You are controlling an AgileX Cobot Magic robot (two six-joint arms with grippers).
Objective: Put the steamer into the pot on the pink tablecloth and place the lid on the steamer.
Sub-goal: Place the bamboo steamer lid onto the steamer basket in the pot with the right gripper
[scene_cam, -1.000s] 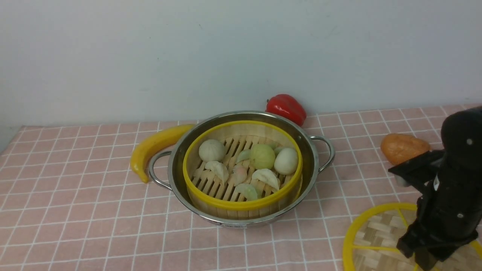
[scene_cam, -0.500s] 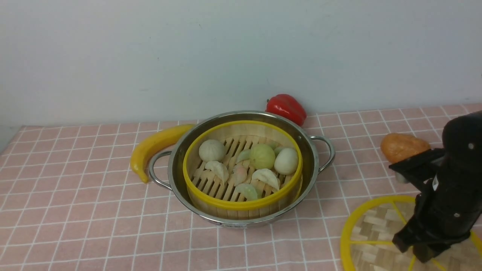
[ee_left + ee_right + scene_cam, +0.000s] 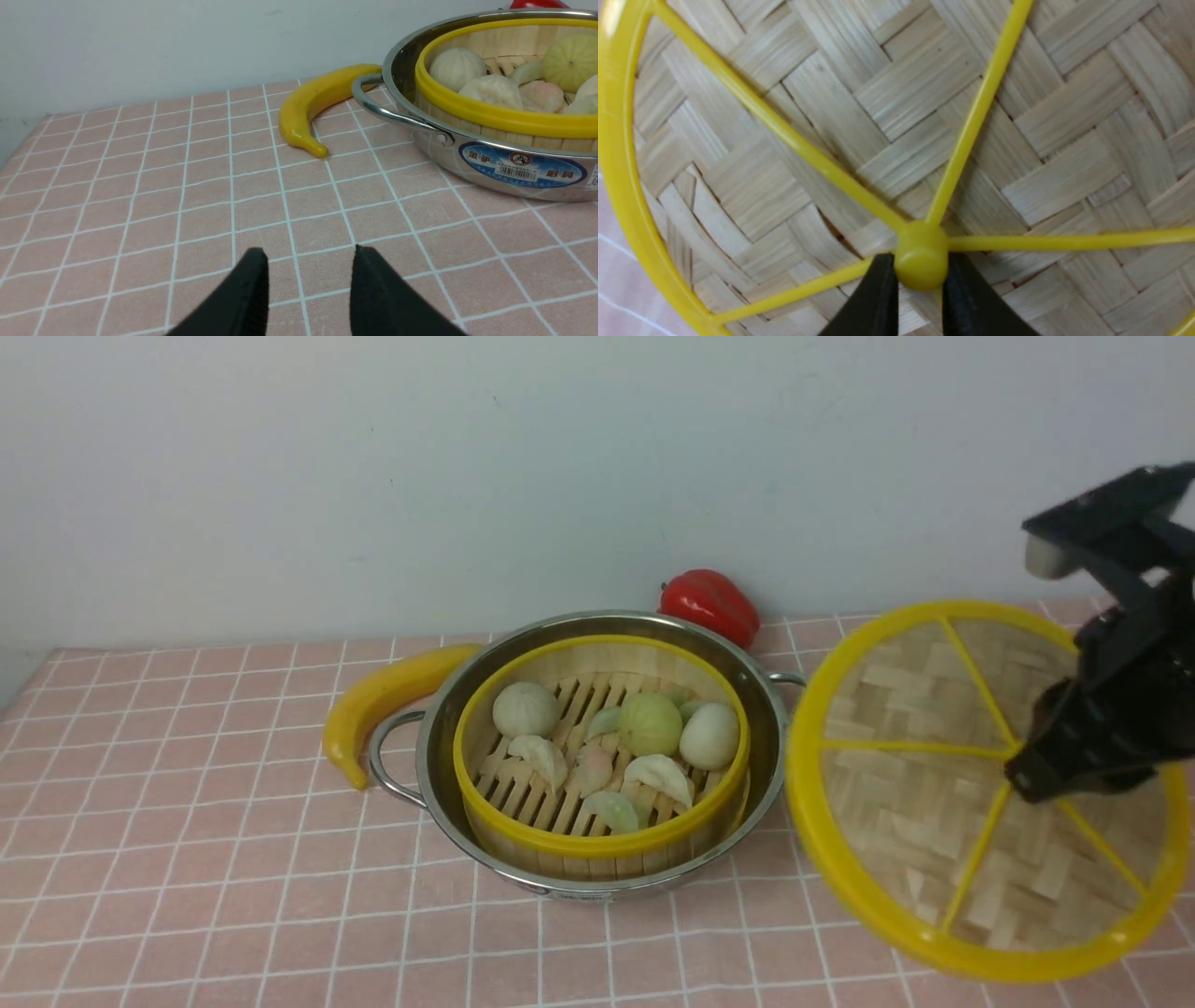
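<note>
The steamer [image 3: 602,845] is already seated in the pot [image 3: 768,775], while the lid [image 3: 934,831], its knob [image 3: 922,256] clamped between the right gripper's [image 3: 920,275] jaws, is held above the cloth [image 3: 308,915] beside the pot and remains to be placed; the left gripper's [image 3: 310,261] jaws are parted.

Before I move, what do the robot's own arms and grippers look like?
The right arm is matte black with rounded housings, small silvery screws and a pale patch near its black, angular gripper. Of the left, only two dark, narrow, tapering gripper fingers show. I see no cables.
</note>
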